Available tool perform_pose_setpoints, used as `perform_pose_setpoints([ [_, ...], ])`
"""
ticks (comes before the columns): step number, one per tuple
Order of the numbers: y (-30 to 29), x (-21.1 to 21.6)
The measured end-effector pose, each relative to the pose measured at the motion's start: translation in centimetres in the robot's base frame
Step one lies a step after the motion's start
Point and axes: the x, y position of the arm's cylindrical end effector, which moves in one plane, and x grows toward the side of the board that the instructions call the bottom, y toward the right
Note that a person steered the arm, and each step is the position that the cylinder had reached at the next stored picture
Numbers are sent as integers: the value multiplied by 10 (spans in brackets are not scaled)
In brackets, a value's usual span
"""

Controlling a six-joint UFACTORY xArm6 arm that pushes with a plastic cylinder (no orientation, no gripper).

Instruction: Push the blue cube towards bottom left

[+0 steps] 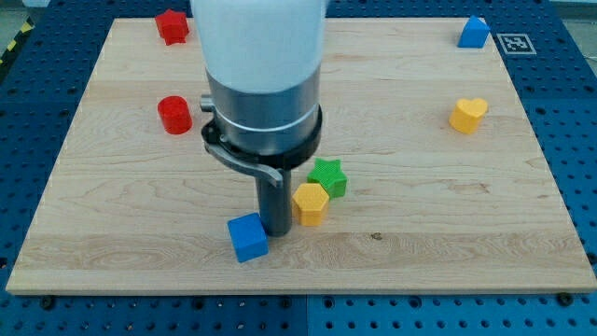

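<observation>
The blue cube [247, 237] lies on the wooden board [420, 215] near the bottom, left of centre. My tip [276, 231] stands right against the cube's upper right side, touching it or nearly so. A yellow hexagon block [310, 203] sits just to the right of the rod, close to it. A green star block [327, 176] lies above and to the right of the hexagon, touching it.
A red star block [172, 26] lies at the top left and a red cylinder [174, 115] below it. A blue block [474, 33] sits at the top right, a yellow heart block [468, 115] below it. The arm's body [263, 75] hides the board's upper middle.
</observation>
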Motion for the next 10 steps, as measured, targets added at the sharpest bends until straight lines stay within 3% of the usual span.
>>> perform_pose_setpoints([
  [3,2,36],
  [7,-53,18],
  [10,-61,6],
])
